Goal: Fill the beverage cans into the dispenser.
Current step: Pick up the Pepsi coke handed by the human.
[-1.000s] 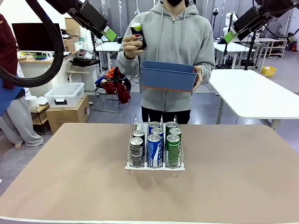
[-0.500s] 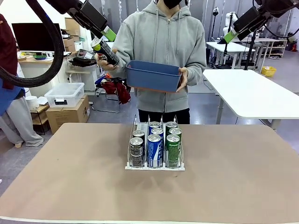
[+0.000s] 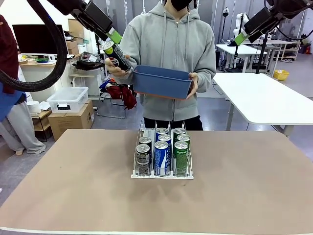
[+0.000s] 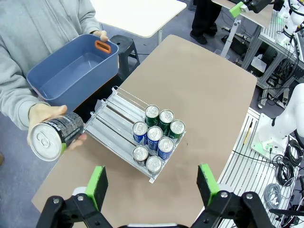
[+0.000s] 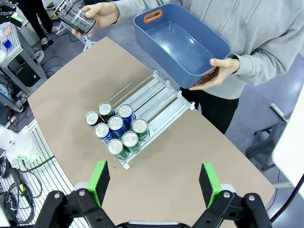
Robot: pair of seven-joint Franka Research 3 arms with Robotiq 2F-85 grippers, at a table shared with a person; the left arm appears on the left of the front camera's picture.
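Note:
The dispenser [image 3: 147, 131] stands at the table's middle with several beverage cans in the front of its three lanes: black [image 3: 143, 159], blue-and-white [image 3: 161, 157] and green [image 3: 181, 155]. The person holds another black can [image 3: 115, 54] tilted in one hand, just below my left gripper [image 3: 113, 36], which hangs open high at the upper left. In the left wrist view that can [image 4: 52, 140] lies left of and beyond my open gripper [image 4: 152, 184], apart from the fingers. My right gripper [image 3: 240, 38] is open high at the upper right, with nothing between its jaws [image 5: 154, 183].
The person's other hand holds an empty blue bin [image 3: 162, 82] at chest height above the table's far edge. The rear halves of the dispenser lanes [image 4: 111, 118] [image 5: 159, 97] hold nothing. Bare tabletop [image 3: 73, 186] surrounds the rack. Other tables and boxes stand behind.
The person's hand swung the black can from chest height out to the picture's left, up under my left gripper, and lowered the bin a little. Neither arm moved.

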